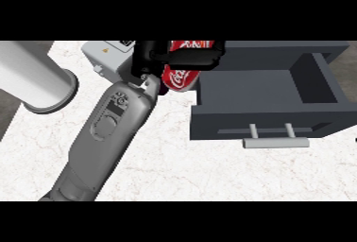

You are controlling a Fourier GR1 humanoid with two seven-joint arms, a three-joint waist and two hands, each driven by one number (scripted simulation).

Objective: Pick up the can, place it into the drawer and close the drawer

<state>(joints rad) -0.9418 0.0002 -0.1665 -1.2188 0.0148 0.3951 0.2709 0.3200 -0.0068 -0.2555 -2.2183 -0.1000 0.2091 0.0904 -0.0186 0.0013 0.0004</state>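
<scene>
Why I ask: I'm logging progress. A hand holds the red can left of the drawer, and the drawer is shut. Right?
Not quite: the drawer is open, not shut; the head view shows its inside. The rest stands: the left hand holds the red can left of the drawer.

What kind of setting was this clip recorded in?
Most likely a kitchen counter: a white marbled countertop, an open grey drawer with a bar handle, and a red can being handled.
</scene>
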